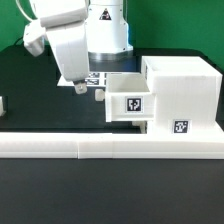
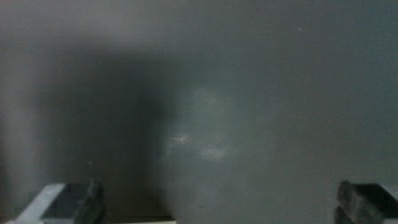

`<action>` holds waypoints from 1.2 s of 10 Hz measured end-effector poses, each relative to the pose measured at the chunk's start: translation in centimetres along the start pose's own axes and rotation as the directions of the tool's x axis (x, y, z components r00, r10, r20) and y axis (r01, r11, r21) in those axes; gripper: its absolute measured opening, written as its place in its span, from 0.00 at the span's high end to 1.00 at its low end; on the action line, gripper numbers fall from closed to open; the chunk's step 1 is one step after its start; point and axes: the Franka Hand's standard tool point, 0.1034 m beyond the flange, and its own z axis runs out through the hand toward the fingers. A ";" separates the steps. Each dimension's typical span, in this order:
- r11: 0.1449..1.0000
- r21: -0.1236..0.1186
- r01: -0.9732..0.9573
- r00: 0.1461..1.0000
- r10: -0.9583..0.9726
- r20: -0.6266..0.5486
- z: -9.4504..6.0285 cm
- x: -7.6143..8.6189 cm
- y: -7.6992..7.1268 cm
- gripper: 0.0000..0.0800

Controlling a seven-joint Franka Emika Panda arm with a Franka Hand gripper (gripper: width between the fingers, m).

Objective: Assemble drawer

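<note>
The white drawer casing [image 1: 182, 92] stands at the exterior view's right with a tag low on its front. A smaller tray [image 1: 128, 98] with a tag and a small knob [image 1: 100, 95] sticks partly out of the casing's left side. My gripper [image 1: 75, 86] hangs over the black table just left of the tray's knob and touches nothing. In the wrist view the gripper [image 2: 214, 205] shows only two fingertips [image 2: 68, 203] far apart, with blurred grey surface between them. It is open and empty.
The long low white border wall [image 1: 100, 146] runs along the front of the table. The marker board [image 1: 96, 76] lies behind the gripper by the robot base. A small white part [image 1: 2, 103] shows at the far left edge.
</note>
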 end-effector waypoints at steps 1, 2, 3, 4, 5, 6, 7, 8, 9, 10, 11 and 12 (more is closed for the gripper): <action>1.000 0.002 -0.022 1.000 0.022 -0.002 0.4 0.5 0.2 0.19; 0.999 0.006 -0.041 0.999 0.041 -0.004 0.7 1.4 0.3 0.19; 0.998 0.006 -0.070 0.998 0.070 -0.005 0.7 2.3 0.6 0.19; 0.997 0.003 -0.076 0.997 0.076 -0.006 0.6 3.1 1.1 0.19; 0.996 0.004 -0.088 0.996 0.088 -0.007 0.6 3.8 1.4 0.19; 0.995 0.011 -0.102 0.995 0.103 -0.012 0.7 4.6 1.7 0.19; 0.993 0.011 -0.113 0.993 0.114 -0.016 0.8 5.5 2.2 0.19; 0.993 0.014 -0.118 0.993 0.118 -0.021 1.1 6.3 2.5 0.19; 0.993 0.017 -0.116 0.993 0.117 -0.023 1.3 7.1 2.7 0.19; 0.992 0.018 -0.127 0.992 0.128 -0.021 1.5 7.6 2.7 0.19; 0.989 0.019 -0.148 0.989 0.148 -0.013 1.5 7.7 2.7 0.19; 0.987 0.021 -0.160 0.987 0.160 -0.008 1.5 7.8 2.7 0.19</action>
